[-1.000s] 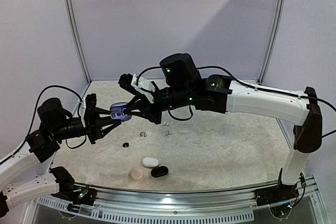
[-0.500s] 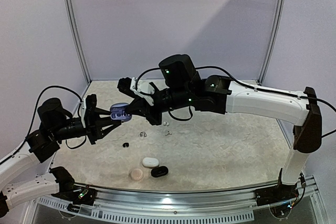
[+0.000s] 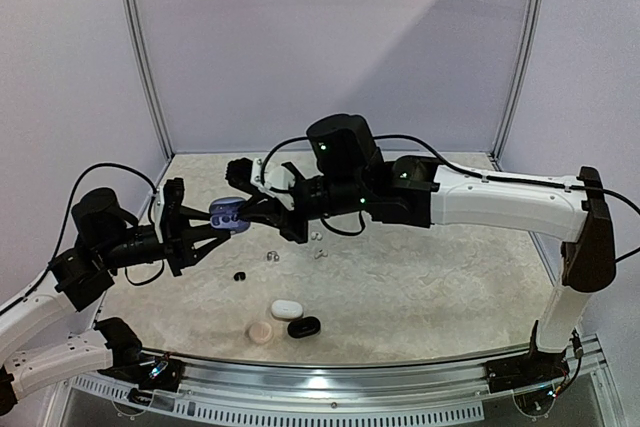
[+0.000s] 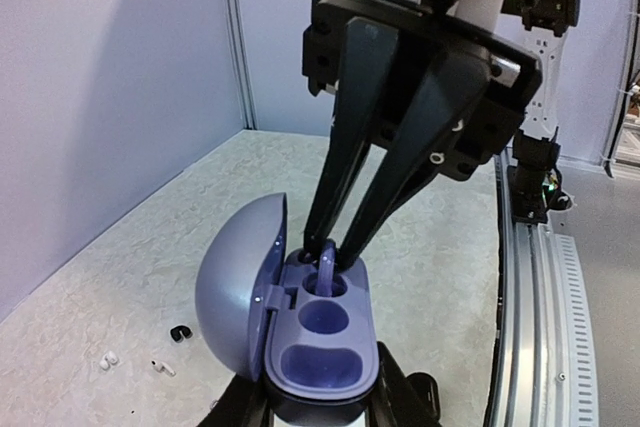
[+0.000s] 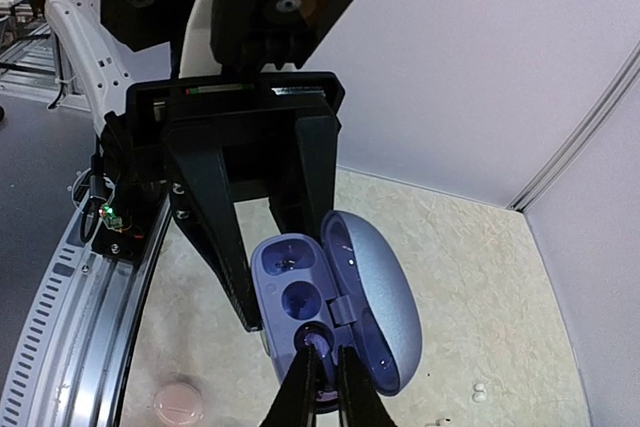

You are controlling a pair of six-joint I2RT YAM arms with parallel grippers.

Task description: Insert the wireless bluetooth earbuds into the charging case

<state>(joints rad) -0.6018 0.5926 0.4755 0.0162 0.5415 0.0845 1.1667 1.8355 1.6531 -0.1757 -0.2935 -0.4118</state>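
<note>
A lavender charging case (image 3: 228, 213) hangs in the air over the left of the table, lid swung open. My left gripper (image 3: 214, 220) is shut on its base (image 4: 320, 367). From the wrist views I see three hollows in the tray. A purple earbud (image 4: 328, 271) stands in the end hollow nearest the right arm, stem up. My right gripper (image 5: 320, 375) is shut on that earbud (image 5: 320, 345), fingertips right at the hollow's rim. The other two hollows (image 5: 299, 299) look empty.
On the speckled table lie a white case (image 3: 286, 308), a black case (image 3: 303, 327) and a round pink case (image 3: 260, 331) near the front. A tiny black bud (image 3: 239, 275) and small white buds (image 3: 272, 256) lie under the arms. A metal rail (image 3: 330, 387) runs along the front edge.
The right wrist has turned a little. The left arm and the case have stayed put.
</note>
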